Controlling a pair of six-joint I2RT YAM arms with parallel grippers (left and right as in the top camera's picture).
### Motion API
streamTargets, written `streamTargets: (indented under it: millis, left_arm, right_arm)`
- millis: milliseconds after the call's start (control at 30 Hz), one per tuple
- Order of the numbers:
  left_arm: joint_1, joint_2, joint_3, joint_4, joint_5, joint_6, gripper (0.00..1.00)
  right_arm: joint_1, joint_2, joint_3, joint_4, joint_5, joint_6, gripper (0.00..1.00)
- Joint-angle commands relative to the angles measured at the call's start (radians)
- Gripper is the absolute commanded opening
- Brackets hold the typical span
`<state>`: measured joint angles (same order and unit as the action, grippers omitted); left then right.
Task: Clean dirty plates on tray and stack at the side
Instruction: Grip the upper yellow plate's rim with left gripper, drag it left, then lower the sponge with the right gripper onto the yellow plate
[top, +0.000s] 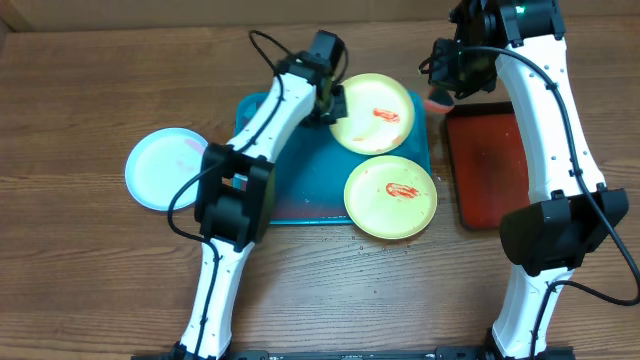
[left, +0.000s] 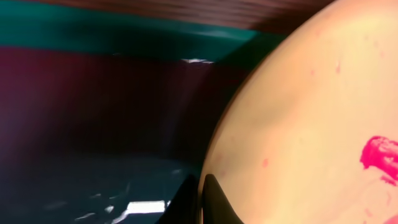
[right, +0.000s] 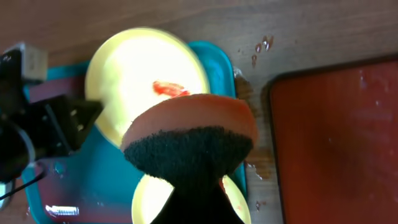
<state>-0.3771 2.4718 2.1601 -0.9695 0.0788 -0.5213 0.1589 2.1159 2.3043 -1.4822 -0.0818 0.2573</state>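
The teal tray (top: 300, 200) lies mid-table. One yellow-green plate (top: 372, 113) with a red smear sits at its far right corner. My left gripper (top: 330, 103) is shut on this plate's left rim; the left wrist view shows the fingers (left: 202, 202) pinching the plate's edge (left: 311, 112). A second smeared yellow-green plate (top: 390, 197) overhangs the tray's near right edge. A pale blue-white plate (top: 165, 168) lies on the table left of the tray. My right gripper (top: 440, 90) is shut on an orange sponge (right: 189, 134) with a black scrub face, above and right of the held plate (right: 137, 68).
A dark-red tray (top: 487, 165) with a black rim lies right of the teal tray, under my right arm. Small wet spots show on the wood between the two trays (right: 252, 168). My left arm spans the teal tray's left half.
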Motion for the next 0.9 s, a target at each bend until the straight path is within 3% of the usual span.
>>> streamTargets:
  millis: [0,100,300,600,867]
  left_arm:
    - [0.092,-0.063,0.060,-0.113,-0.079,0.056,0.04]
    - [0.132,-0.072,0.064,-0.263,-0.043,0.119,0.04]
    - [0.157,-0.072,0.002,-0.412,-0.046,0.165,0.05]
    - [0.163,-0.072,-0.212,-0.344,-0.054,0.177,0.04]
    - [0.209,-0.072,-0.361,-0.262,-0.053,0.169,0.04]
  right_arm:
    - [0.013,-0.040,0.007,0.029,-0.011,-0.003,0.04]
    - [0.032,-0.031,0.006,0.060,-0.052,-0.003,0.04]
    - [0.091,0.003,0.006,0.101,-0.107,0.001,0.04]
    - [0.245,0.126,0.006,0.117,-0.106,0.023,0.04]
    - [0.298,0.236,0.006,0.142,-0.108,0.073,0.04]
